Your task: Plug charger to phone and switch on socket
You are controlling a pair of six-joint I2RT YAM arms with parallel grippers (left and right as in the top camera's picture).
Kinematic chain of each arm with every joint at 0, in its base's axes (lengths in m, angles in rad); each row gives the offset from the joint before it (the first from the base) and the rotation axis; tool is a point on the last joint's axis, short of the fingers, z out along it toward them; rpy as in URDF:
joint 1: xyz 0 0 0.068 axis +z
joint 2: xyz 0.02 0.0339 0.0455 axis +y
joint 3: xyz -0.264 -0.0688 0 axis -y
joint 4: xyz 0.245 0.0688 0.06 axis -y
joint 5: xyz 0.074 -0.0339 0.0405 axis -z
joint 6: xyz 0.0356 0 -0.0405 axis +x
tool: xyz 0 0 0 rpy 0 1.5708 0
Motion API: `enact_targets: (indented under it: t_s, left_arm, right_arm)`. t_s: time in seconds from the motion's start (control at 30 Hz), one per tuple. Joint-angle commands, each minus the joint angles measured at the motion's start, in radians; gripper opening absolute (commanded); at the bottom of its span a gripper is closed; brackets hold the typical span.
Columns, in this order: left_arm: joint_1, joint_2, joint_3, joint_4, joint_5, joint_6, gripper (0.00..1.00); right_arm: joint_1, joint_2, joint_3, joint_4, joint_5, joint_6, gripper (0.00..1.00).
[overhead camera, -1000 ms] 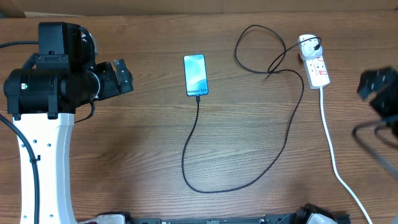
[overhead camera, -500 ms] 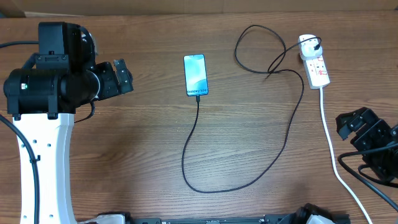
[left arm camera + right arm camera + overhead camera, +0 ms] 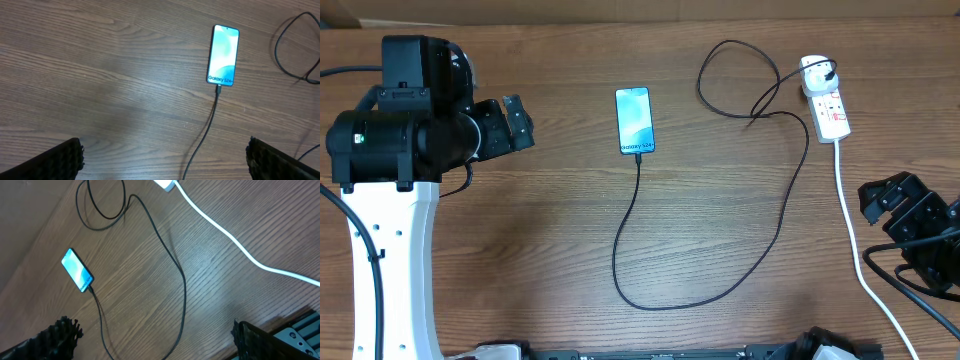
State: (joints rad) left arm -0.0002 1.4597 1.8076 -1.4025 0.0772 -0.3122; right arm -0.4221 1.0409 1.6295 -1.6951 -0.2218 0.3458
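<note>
- Left hand (image 3: 515,121): well to the left of the phone (image 3: 634,121), jaws spread wide, nothing between them. Judged to be standing clear, since nothing lies within its reach.
- Right hand (image 3: 892,196): far to the right of the phone and nearer the robot, jaws likewise wide apart and empty, just beside the white cord (image 3: 847,215) but not touching it.
- Charger (image 3: 614,265): runs from the phone's near end toward the robot, swings in a slack loop across the table (image 3: 520,250), then climbs back to the right. The slack presumably lets the phone lie flat without being pulled.
- Phone: flat on the table, screen lit, the cable tip meeting its "Galaxy" end. It appears seated.
- Socket (image 3: 828,105): to the right of the phone and slightly farther back, with a white plug in its far end.
- Views: the left wrist camera alone shows the tip-to-phone joint closely, but no socket. The right wrist camera catches only a corner of the socket. The overhead alone shows the whole socket and its red marks, yet too small to read the switch position.
</note>
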Motion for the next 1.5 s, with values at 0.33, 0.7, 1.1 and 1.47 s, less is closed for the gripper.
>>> enact_targets:
  t_s: [0.33,0.7,1.1,1.47]
  left_arm:
    - [-0.006,-0.008,0.003,0.000,-0.007,-0.009,1.00]
    - [-0.006,-0.008,0.003,0.000,-0.007,-0.009,1.00]
    - [-0.006,-0.008,0.003,0.000,-0.007,-0.009,1.00]
    - [-0.006,-0.008,0.003,0.000,-0.006,-0.009,1.00]
  right_arm:
    - [0.002,-0.004,0.000,0.012,0.060,-0.006,1.00]
    - [0.174,-0.101,-0.006,0.288,0.087,-0.154,1.00]
    - [0.368,-0.383,-0.425,0.727,0.090,-0.199,1.00]
    - [0.371,-0.563,-0.847,0.978,0.105,-0.199,1.00]
